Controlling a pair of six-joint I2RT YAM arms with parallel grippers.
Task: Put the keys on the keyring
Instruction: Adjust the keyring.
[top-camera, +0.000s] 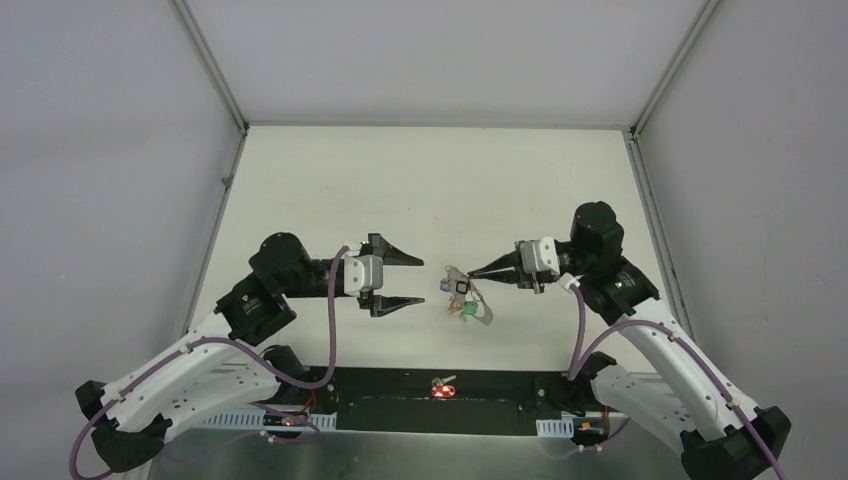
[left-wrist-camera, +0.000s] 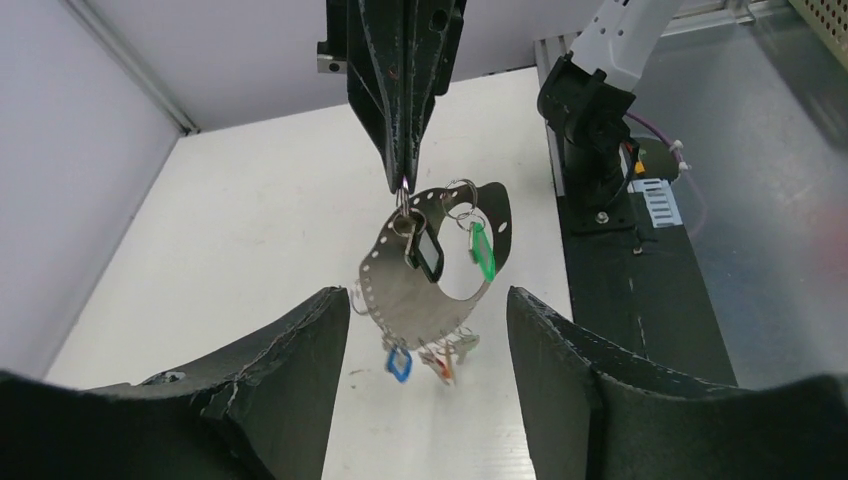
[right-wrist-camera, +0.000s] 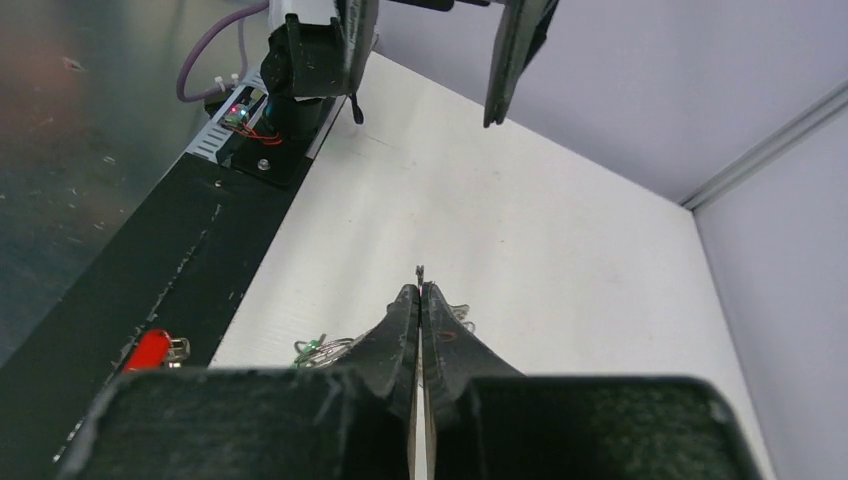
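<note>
1. The right end effector (top-camera: 474, 271) is clenched, its tips pinching the top edge of the keyring (left-wrist-camera: 395, 300). Whether they bite the metal itself or a small split ring there, I cannot tell.
2. The keyring hangs from that pinch above the tabletop (top-camera: 400, 190), its broad face towards the left wrist camera.
3. Several keys (left-wrist-camera: 440, 360) already dangle from it. A green-headed key (left-wrist-camera: 482, 250) and a black tag (left-wrist-camera: 428, 257) sit across its opening, and the others hang below its lower edge.
4. The left end effector (top-camera: 420, 281) is released and holds nothing, level with the keyring and just to its left.
5. A red-headed key (right-wrist-camera: 152, 350) lies loose on the black strip (top-camera: 400, 395), nearer the arm bases than the keyring.
6. Handling, as a judgement: the keyring looks thin, stiff and light, so it is likely to swing on a one-point pinch. A second hold low on its flat rim, away from the dangling keys, should steady it.
7. The loose key is small and its metal slippery, so the plastic head is the safer place to grip.
</note>
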